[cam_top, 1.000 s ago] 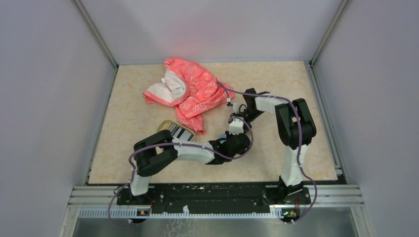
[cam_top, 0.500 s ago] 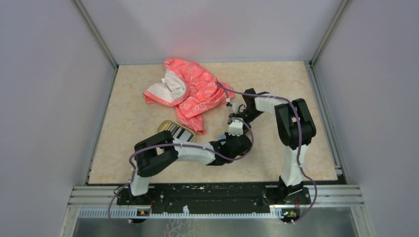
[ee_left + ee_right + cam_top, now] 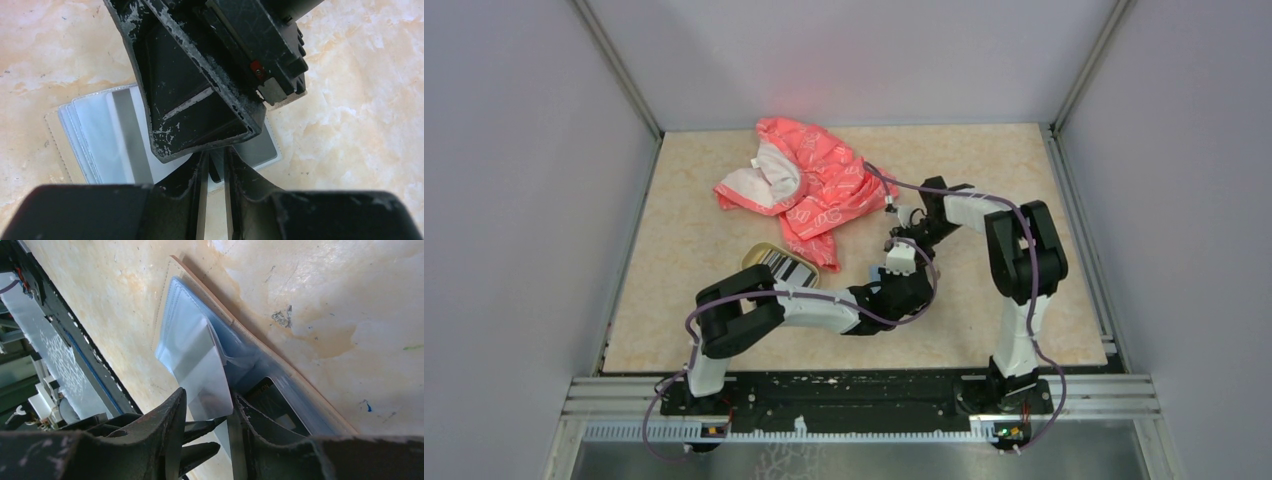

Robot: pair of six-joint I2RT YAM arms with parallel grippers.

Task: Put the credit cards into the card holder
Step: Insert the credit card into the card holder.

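Holder (image 3: 95,135) lies open and flat on the table (image 3: 984,160), right of centre, with both hands over it. Tan cover underneath, stitched edge showing. Clear blue-grey sleeves are fanned out on top. Left hand (image 3: 215,154) reaches in low from the near-left. Jaws narrow, only a thin slit between them, tips at the holder's near edge; cannot tell whether they pinch it. Right hand (image 3: 207,395) comes down from the far side, directly above the left one and just beside it in the top view. Its jaws stand part-way apart. One clear sleeve leaf (image 3: 200,365) stands up from the holder and sits between the fingers, broad face to the wrist camera, with no clear pinch on it. A dark card (image 3: 272,402) shows through a sleeve just right of that leaf, partly hidden by the right finger. More cards (image 3: 788,268), dark with pale stripes, lie in the oval dish (image 3: 762,254) left of the hands and well apart from the holder; the left arm crosses just in front of the dish. A crumpled pink-red cloth (image 3: 809,180) lies at the far side of the table, its lower fold near the dish.
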